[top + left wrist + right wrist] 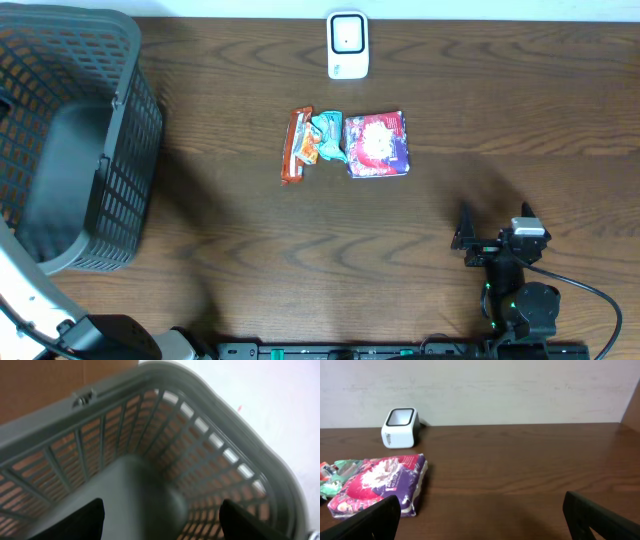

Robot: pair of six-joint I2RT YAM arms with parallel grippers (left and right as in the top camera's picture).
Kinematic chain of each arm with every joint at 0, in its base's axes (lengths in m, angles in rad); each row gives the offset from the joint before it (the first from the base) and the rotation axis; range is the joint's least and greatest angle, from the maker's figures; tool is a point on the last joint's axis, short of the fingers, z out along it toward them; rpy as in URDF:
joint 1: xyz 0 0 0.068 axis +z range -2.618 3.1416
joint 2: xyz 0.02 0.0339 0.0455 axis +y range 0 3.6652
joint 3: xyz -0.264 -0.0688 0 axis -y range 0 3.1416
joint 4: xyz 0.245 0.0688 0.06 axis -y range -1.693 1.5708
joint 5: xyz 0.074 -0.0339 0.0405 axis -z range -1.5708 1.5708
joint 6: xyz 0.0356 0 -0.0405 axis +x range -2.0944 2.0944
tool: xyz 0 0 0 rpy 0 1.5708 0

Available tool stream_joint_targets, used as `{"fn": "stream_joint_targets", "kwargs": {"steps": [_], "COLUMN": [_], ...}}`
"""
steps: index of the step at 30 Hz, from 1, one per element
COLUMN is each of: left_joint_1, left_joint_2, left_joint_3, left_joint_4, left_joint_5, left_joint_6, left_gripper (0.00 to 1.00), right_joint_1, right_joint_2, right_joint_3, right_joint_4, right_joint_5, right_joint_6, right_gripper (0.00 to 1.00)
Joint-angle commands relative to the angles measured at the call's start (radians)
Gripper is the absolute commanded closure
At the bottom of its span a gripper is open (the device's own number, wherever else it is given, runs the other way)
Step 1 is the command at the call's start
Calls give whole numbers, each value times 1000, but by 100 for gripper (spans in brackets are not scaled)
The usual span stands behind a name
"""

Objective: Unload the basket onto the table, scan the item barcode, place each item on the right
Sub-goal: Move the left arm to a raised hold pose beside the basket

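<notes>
While the left end effector (162, 522) hangs over the grey basket (45, 432), fingers spread wide and empty, the snack items lie ahead and to the left of the right end effector (485, 522), which is fully open and holds nothing. They are an orange bar (297, 145), a teal packet (326, 135) and, nearest it, a purple pouch (377, 144). All look light, soft, crinkly and probably slick, so pinch the pouch by its near edge seam. The scanner (348, 45) stands beyond them on the tabletop (500, 100).
</notes>
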Motion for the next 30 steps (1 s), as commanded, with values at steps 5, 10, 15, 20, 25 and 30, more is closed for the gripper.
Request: {"fn": "stream_joint_targets", "kwargs": {"steps": [5,10,15,20,25,30], "left_joint_1": [-3,-15,-69,-224,-490,-702], "left_joint_2": [-18,-105,-207,-251,-226,-196], "left_joint_3": [-4,-4,-4,-4,-5,-5], "left_joint_4": [-13,-1,10,-108,-278,-328], "left_joint_5": [9,109,279,415,406,193], "left_joint_6": [105,27,25,25,29,29], "left_gripper": [24,24,24,24,24,24], "right_joint_1": [0,0,0,0,0,0], "right_joint_2": [-1,-1,-1,-1,-1,-1], "right_joint_3": [-1,-1,-1,-1,-1,-1], "right_joint_4": [-4,-4,-4,-4,-4,-4], "right_joint_5": [2,2,2,2,2,2], "right_joint_6": [10,10,10,10,10,10], "right_gripper": [1,1,1,1,1,1]}}
